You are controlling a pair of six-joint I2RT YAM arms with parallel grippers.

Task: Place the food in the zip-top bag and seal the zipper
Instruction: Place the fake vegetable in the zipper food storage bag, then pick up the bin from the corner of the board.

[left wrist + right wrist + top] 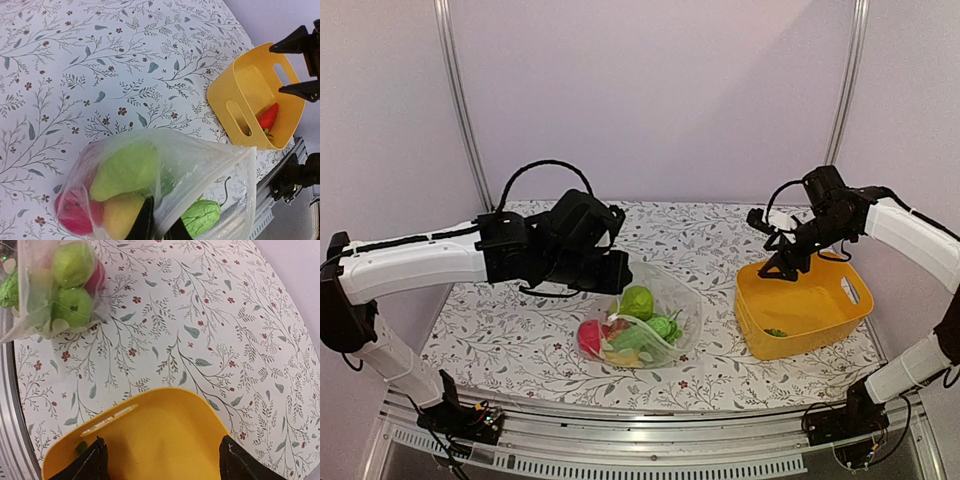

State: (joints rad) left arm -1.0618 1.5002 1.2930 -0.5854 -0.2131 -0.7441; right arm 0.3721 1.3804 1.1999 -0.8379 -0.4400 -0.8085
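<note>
1. My left tool [161, 220] has its fingers drawn together, clamped on the rim of the zip-top bag [200, 160]. The bag rests on the counter [100, 75] with green, yellow and red food [125, 170] inside. Its zipper is not yet pressed shut.
2. My right tool [162, 452] has its fingers spread wide with nothing between them. It hangs just above the yellow tub [160, 392], which stands close beside the bag, on its right.
3. The only piece I see outside the bag is the red chili pepper. It lies low in the tub, toward the wall nearest my bases.
4. The coming move turns on this: the pepper is below my right tool and a little nearward of it. Its long axis slants along that wall, stem end lowest.
5. From my right wrist only a green scrap shows beside one finger, so I judge the descent must shift nearward.
6. My right arm is far nearer, and my left is busy with the bag.
</note>
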